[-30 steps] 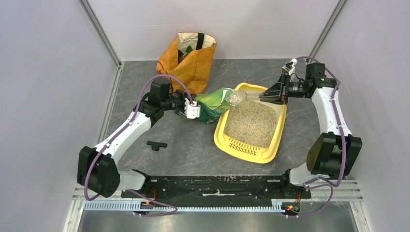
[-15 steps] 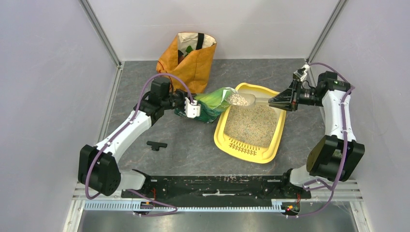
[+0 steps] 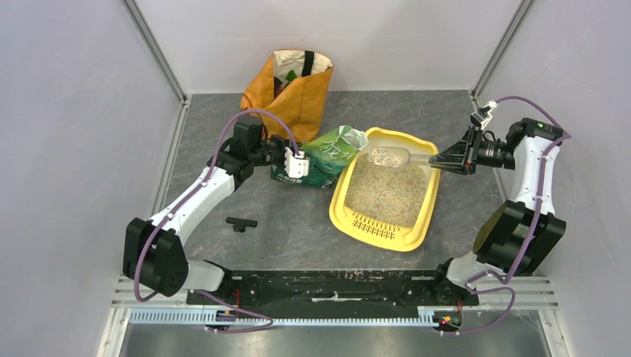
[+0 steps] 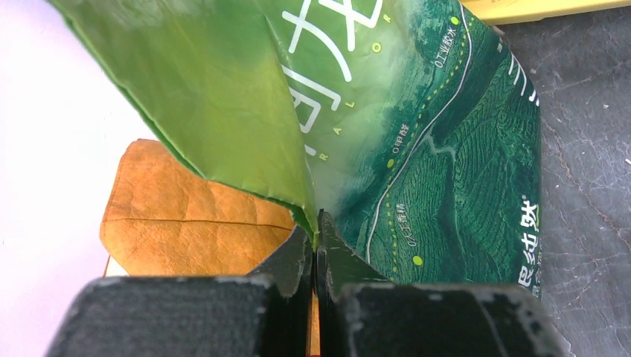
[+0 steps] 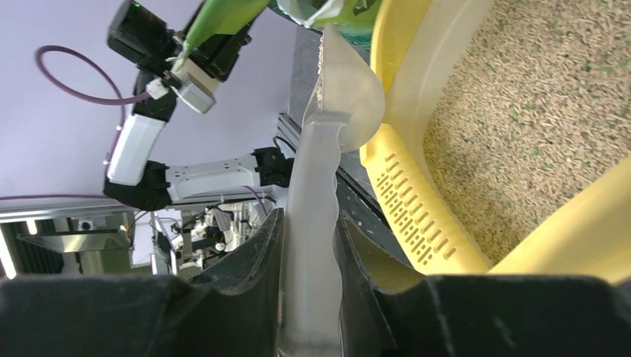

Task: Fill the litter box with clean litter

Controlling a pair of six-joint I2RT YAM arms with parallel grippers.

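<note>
Sitting on the grey desk point(image 3: 283, 230) right of centre, the box point(image 3: 339, 199) is a shallow yellow tray with rounded corners, a pale inner wall and a row of slots in the lip at its near end. Beige-tan litter point(image 3: 387, 192), flecked with a few green grains, covers its floor in a fairly even layer.

A clear scoop point(image 3: 405, 157) hangs over the far end of the box, roughly level, its bowl heaped with the same grains. The right hand point(image 3: 435, 158) is clamped on the scoop's handle, with the fingers pressed against both sides of it.

Just left of the box stands the green bag point(image 3: 327, 156), printed with white characters. Its open mouth is tilted toward the box's far corner. The left hand point(image 3: 299, 163) is pinched tight on a fold of the bag's side.

An orange bag point(image 3: 290, 93) stands behind the green one. A small black part point(image 3: 240, 222) lies on the desk near the left arm.
</note>
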